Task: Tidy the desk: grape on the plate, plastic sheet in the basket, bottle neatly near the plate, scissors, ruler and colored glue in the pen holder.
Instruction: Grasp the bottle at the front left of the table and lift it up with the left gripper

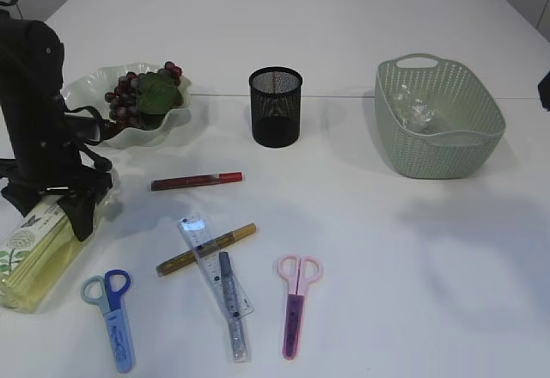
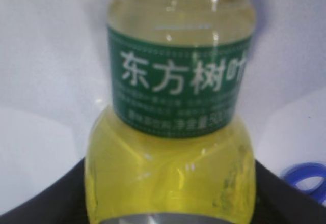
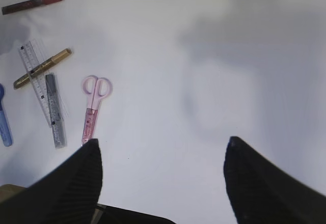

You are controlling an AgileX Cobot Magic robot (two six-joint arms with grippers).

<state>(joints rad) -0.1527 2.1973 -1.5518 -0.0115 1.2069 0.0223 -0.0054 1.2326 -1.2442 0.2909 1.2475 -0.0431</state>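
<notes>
While the left gripper [image 1: 73,202] sits low over the bottle [image 1: 34,253] at the near left of the white table [image 1: 387,249], its dark fingers [image 2: 46,203] flank the yellow-filled body on both sides; whether they press it or stand just clear, cannot tell. Bottle lies on its side, green label [image 2: 178,86] with white Chinese characters facing the wrist camera. Right gripper [image 3: 160,170] hangs above bare table, jaws spread wide, nothing between them.

Grapes [image 1: 129,94] with a green leaf rest on the wavy pale plate [image 1: 90,82], far left. Black mesh pen holder [image 1: 276,106] stands upright at far centre. Green woven basket [image 1: 438,124] at far right holds crumpled clear plastic sheet [image 1: 418,112].

Near centre: red glue pen [image 1: 196,180] lies alone; gold glue pen [image 1: 206,249] crosses under the clear ruler [image 1: 213,265]; silver glue pen [image 1: 232,305] lies over the ruler's near end. Blue scissors [image 1: 112,309] lie just right of the bottle, pink scissors [image 1: 296,305] right of the ruler, apart.
</notes>
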